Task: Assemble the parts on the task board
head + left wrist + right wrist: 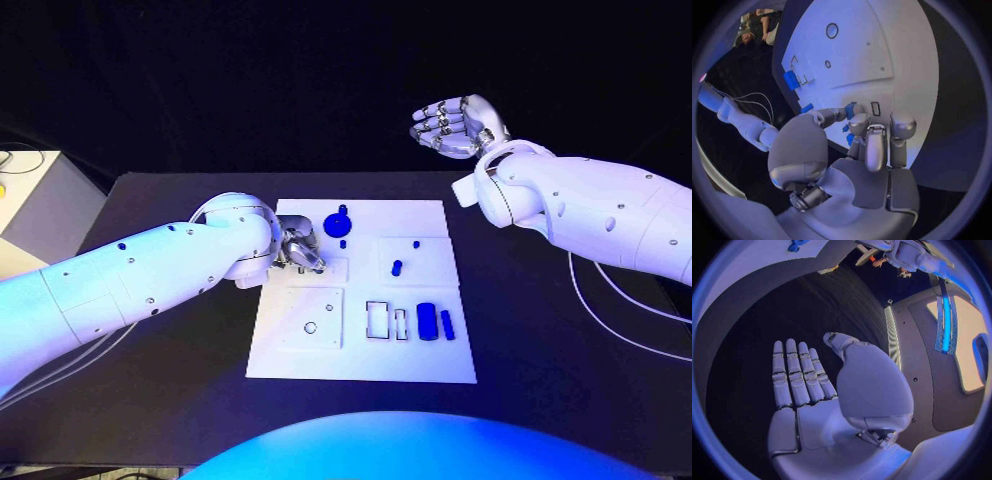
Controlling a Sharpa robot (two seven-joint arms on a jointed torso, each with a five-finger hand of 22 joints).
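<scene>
Much of the left hand was hidden in the head view behind its own white forearm, so that only a few silver fingers showed at the left edge of the task board. The left wrist view told more: the fingers were curled down above the white plate, with a small blue part showing between the thumb and a fingertip, though how much of that piece lay under the fingers could not be made out. The board itself was a flat, smooth white rectangle lying in the middle of the matte black bench, carrying raised square panels and dark-outlined slots. Its blue parts were small and glossy: a rounded piece with a stem near the far edge, a short peg in the middle panel, a tiny dot just beyond it, and a stubby block beside a slim bar next to the rectangular cut-outs. A round hole sat in the near-left panel. The right hand was raised well apart from the board, above the bench; the head view made it seem bunched, but the right wrist view showed its fingers straight and laid side by side, palm bare, holding nothing.
</scene>
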